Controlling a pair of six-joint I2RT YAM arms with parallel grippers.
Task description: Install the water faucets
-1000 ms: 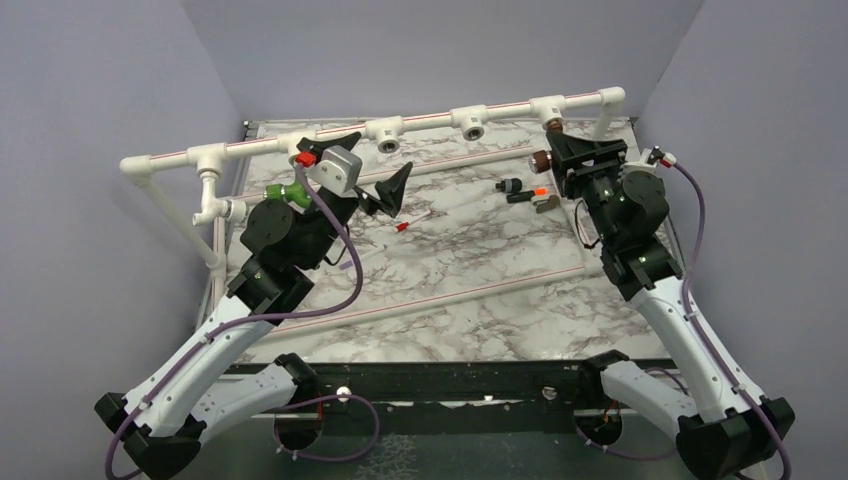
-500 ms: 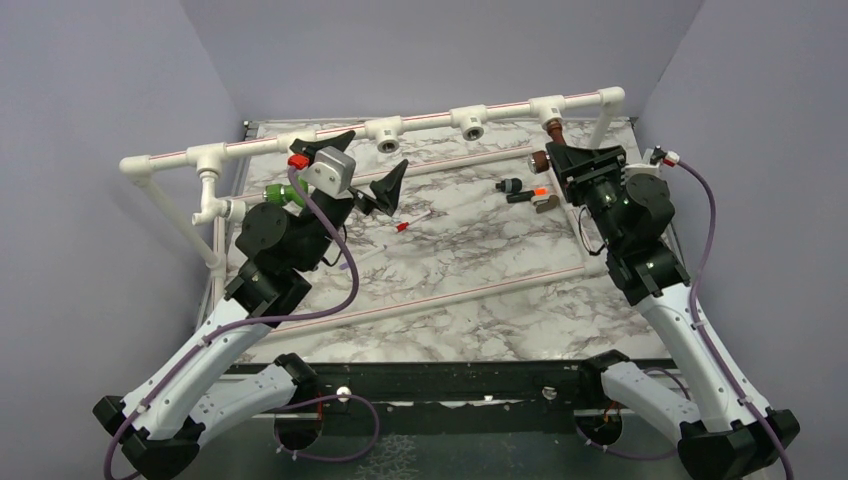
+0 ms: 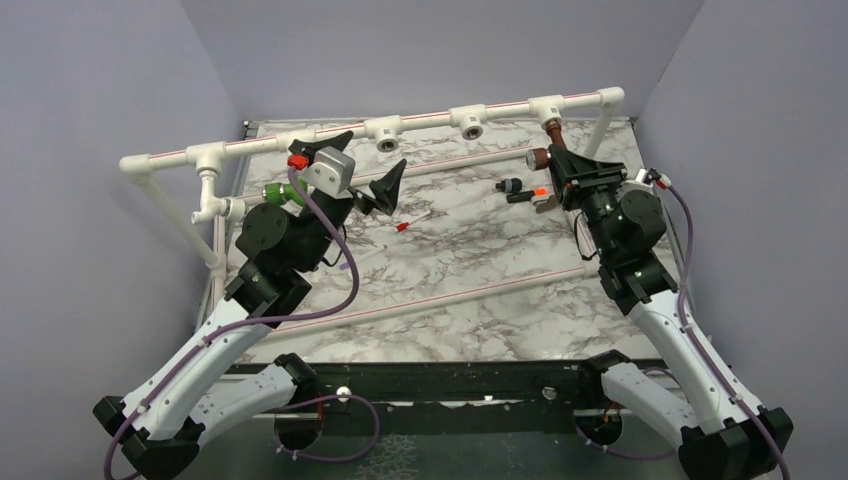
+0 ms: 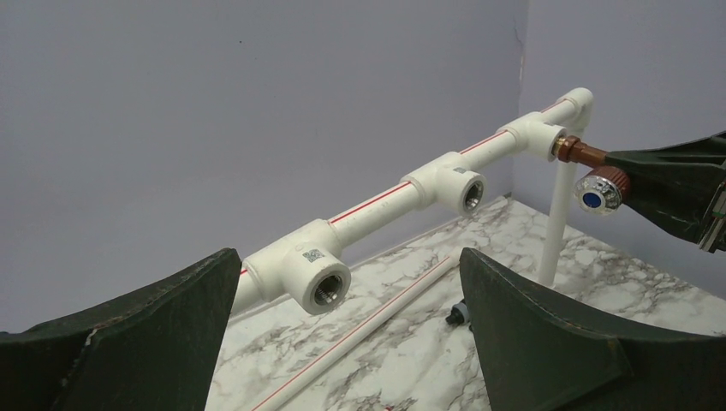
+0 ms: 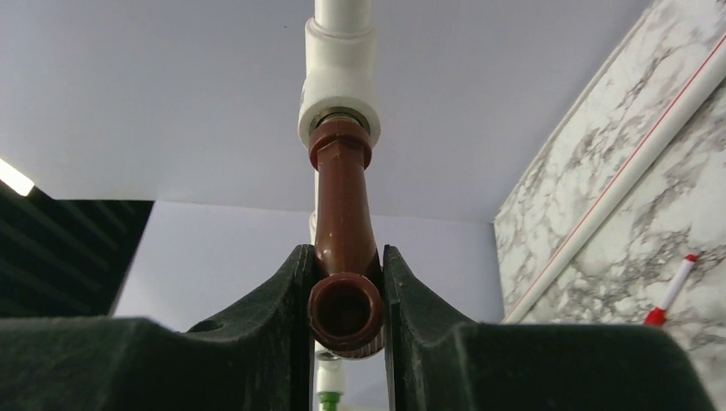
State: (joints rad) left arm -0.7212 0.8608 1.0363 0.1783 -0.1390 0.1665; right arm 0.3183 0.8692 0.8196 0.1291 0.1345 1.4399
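**Copper-coloured faucet** point(image 5: 342, 214): Reddish-brown bib tap. Its stem end is seated in the mouth of the rightmost T-fitting point(image 5: 340, 86) on the top rail of the white pipe frame point(image 3: 430, 120), with the hex collar up against the fitting's rim. The spout bends away from the rail. The knob point(image 4: 597, 190) has a chrome rim and a blue centre, and it sits just beside the fitting.

**Right claw** point(image 5: 345, 287): Clamped on the copper-coloured faucet, with one finger pressed to each side of the spout mouth.

**Green faucet** point(image 3: 278, 192): Bright green plastic, at the left end of the frame and lying roughly level. Its stem end meets the mouth of the low white fitting point(image 3: 228, 208) on the short drop pipe. How far it is threaded in cannot be told. The left arm's wrist is just beside it.

**Left claw** point(image 4: 347, 257): Jaws spread wide and holding nothing. It is raised above the tabletop and faces the top rail.

**Middle T-fittings**: There are two, a nearer one point(image 4: 312, 274) and a farther one point(image 4: 449, 181). Both have open mouths with the metal thread showing.

**Tabletop** point(image 3: 450, 260): Marble-patterned. It carries several things, among them:
- a small black piece with an orange tip point(image 3: 527, 193), near the right claw
- a red-tipped white stick point(image 3: 408, 224), near the middle
- a long white base rail of the frame with a red stripe point(image 3: 450, 295), lying diagonally across
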